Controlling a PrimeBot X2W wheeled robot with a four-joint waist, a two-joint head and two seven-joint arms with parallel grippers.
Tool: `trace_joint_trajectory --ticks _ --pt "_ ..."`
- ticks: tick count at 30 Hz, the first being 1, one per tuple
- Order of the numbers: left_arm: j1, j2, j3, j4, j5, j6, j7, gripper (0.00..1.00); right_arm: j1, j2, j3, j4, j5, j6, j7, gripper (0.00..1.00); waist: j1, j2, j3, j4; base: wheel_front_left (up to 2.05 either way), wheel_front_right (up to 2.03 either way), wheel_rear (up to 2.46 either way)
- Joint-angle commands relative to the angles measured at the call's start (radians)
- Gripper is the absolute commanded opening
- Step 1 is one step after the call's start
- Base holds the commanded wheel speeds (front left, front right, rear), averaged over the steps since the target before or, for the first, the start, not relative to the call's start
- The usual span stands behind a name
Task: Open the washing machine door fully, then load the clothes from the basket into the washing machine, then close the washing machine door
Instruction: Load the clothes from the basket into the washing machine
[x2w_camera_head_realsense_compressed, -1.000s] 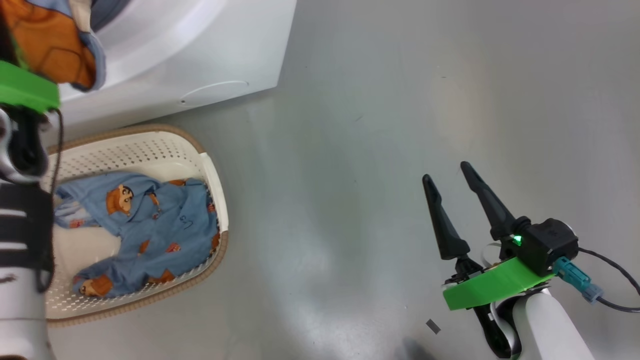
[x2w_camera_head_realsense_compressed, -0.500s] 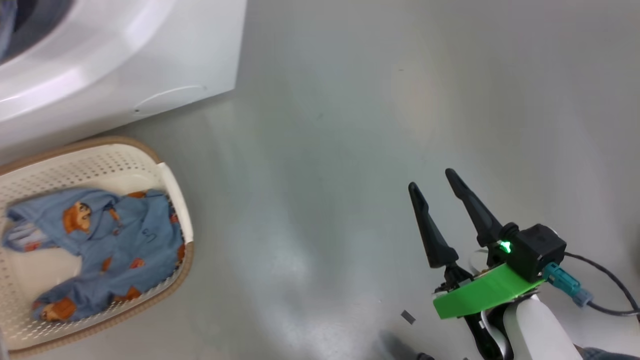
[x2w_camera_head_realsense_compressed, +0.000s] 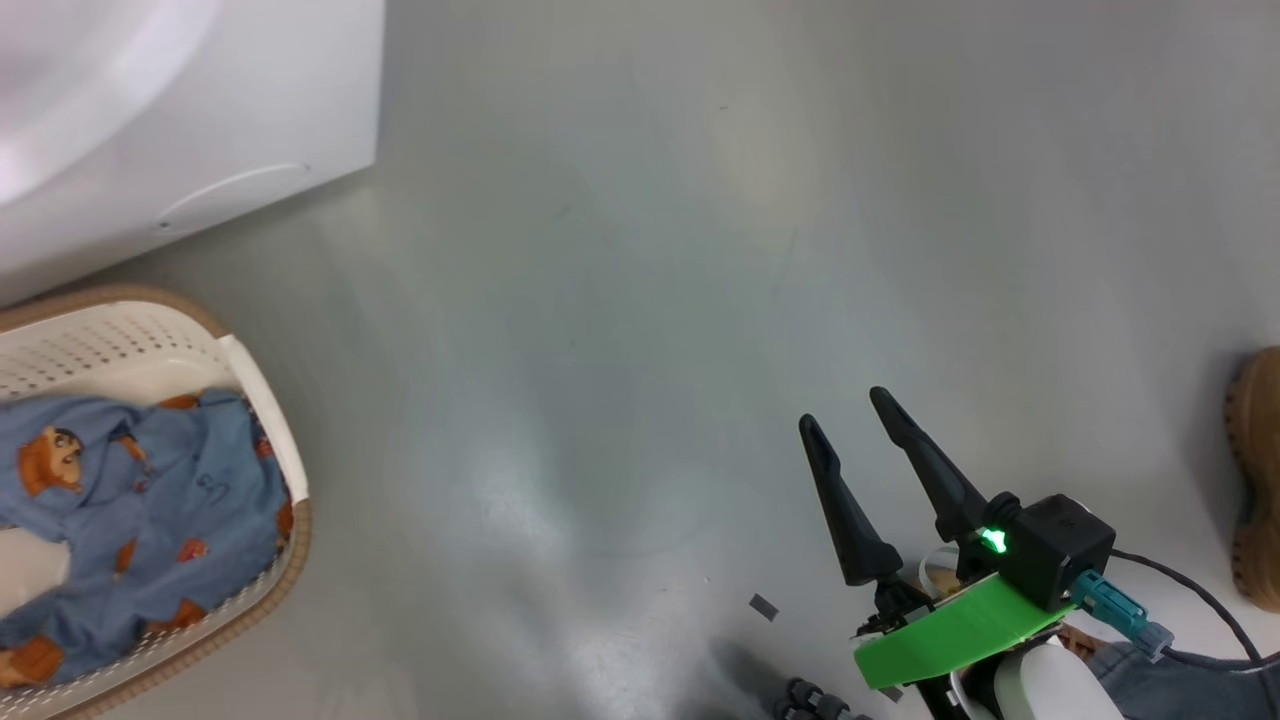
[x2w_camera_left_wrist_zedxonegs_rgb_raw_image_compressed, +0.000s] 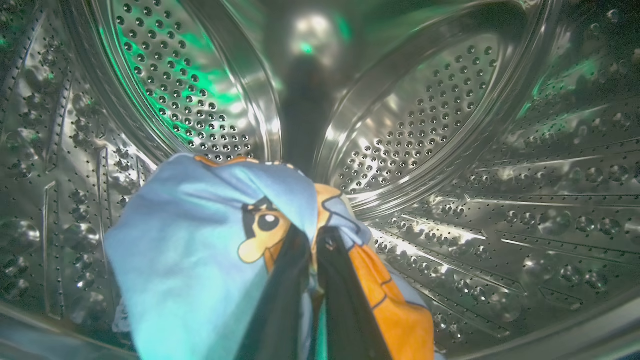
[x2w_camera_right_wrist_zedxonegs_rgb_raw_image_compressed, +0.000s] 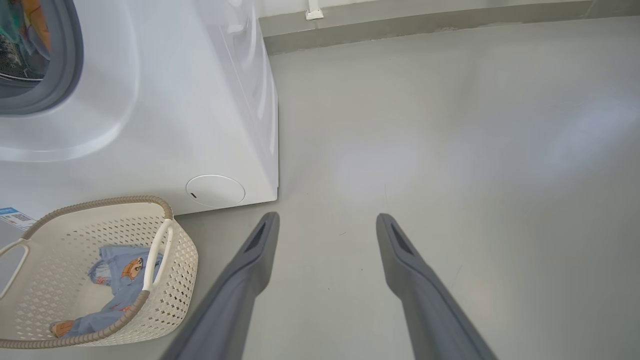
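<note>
In the head view the spread right gripper (x2w_camera_head_realsense_compressed: 845, 410) stood lower right, well apart from the cream perforated plastic basket (x2w_camera_head_realsense_compressed: 265, 400) of light blue bear-printed clothes (x2w_camera_head_realsense_compressed: 150, 500), which sat nearer the left edge than a second before because the camera had turned; in the left wrist view the left gripper (x2w_camera_left_wrist_zedxonegs_rgb_raw_image_compressed: 315, 240) pinched a blue bear-printed garment (x2w_camera_left_wrist_zedxonegs_rgb_raw_image_compressed: 200, 250) inside the perforated steel drum (x2w_camera_left_wrist_zedxonegs_rgb_raw_image_compressed: 450, 125); in the right wrist view the basket lay lower left of the parted fingers.

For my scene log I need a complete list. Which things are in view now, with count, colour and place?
washing machine: one, white, behind the basket
drum: one, perforated steel, inside the machine
basket: one, cream, brown rim, on the grey floor
clothes: blue with orange bears, in the basket, count unclear
garment: one, same print, inside the drum
shoe: one, brown, right edge of head view
left gripper: jaws shut on the garment
right gripper: jaws open, empty, above the floor
</note>
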Motion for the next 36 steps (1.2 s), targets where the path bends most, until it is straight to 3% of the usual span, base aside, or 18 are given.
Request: trace_joint_trajectory --ticks 1,8,15,25,28,29,30,36 --pt "-0.033 0.048 -0.005 -0.007 0.017 -0.004 -0.011 0.00 0.034 -0.008 0.028 -0.029 0.013 0.002 -0.005 1.00 0.0000 0.0000 0.017 -0.020 0.00 0.00 0.00" --pt "-0.074 0.062 -0.019 -0.038 0.042 -0.011 -0.028 0.00 0.036 -0.008 0.039 -0.041 0.029 0.002 -0.005 1.00 0.0000 0.0000 0.039 -0.036 0.00 0.00 0.00" --pt "-0.021 0.076 0.062 -0.212 0.105 0.048 -0.031 0.00 0.028 -0.008 0.046 -0.047 0.046 0.002 -0.005 1.00 0.0000 0.0000 0.056 -0.047 0.00 0.00 0.00" --pt "-0.007 0.085 -0.038 -0.044 0.215 0.044 -0.012 0.02 0.039 -0.008 0.049 -0.038 0.039 0.002 -0.005 1.00 0.0000 0.0000 0.029 -0.042 0.00 0.00 0.00" --pt "-0.029 0.083 -0.067 0.001 0.236 0.040 0.000 0.42 0.040 -0.008 0.044 -0.037 0.036 0.002 -0.005 1.00 0.0000 0.0000 0.025 -0.035 0.00 0.00 0.00" --pt "-0.035 0.081 -0.073 0.014 0.240 0.041 0.001 0.80 0.040 -0.008 0.042 -0.035 0.035 0.002 -0.005 1.00 0.0000 0.0000 0.023 -0.033 0.00 0.00 0.00" --pt "-0.040 0.080 -0.081 0.026 0.246 0.044 0.003 1.00 0.040 -0.008 0.040 -0.034 0.033 0.002 -0.005 1.00 0.0000 0.0000 0.021 -0.030 0.00 0.00 0.00" --pt "-0.057 0.042 -0.114 0.105 0.260 0.060 0.035 1.00 0.030 -0.008 0.031 -0.028 0.024 0.002 -0.005 1.00 0.0000 0.0000 -0.004 -0.001 0.00 0.00 0.00"
